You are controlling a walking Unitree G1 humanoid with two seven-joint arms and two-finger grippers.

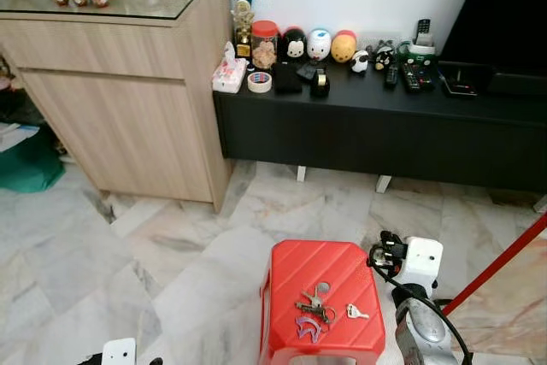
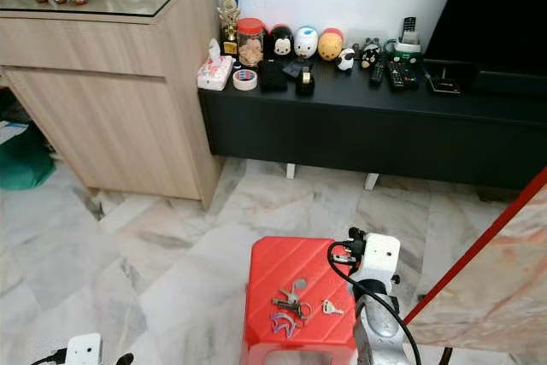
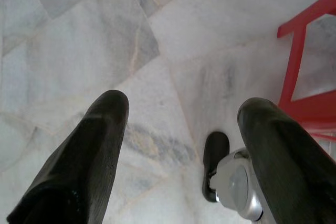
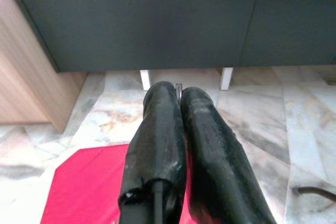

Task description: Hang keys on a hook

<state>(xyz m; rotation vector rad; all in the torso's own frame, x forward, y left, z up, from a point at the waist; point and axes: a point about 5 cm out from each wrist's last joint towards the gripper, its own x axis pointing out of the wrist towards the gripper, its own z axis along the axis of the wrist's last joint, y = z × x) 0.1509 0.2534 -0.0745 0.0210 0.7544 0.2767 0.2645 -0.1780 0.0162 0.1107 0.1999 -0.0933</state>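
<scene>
White-and-grey marble floor (image 1: 171, 271) underfoot, and nearest us a single red stool (image 1: 325, 297). On its seat lies one bunch of keys (image 1: 314, 305) with a purple fob at its near end, and one loose silver key (image 1: 356, 311) just beside it, toward the right. The right end effector (image 4: 178, 95) hovers above the stool's right edge, its two black fingers pressed together with a thin sliver of metal peeping out at the tips; what that is, I can't tell. The left end effector (image 3: 178, 114) hangs low over bare floor, fingers spread wide, holding nothing. A red bar (image 1: 504, 262) slants across on the right. Farther back, one long black worktop (image 1: 385, 126) carrying three round character figures, a jar, tape, remotes. Left of it, one pale wood cabinet (image 1: 128, 100) under a glass top.
</scene>
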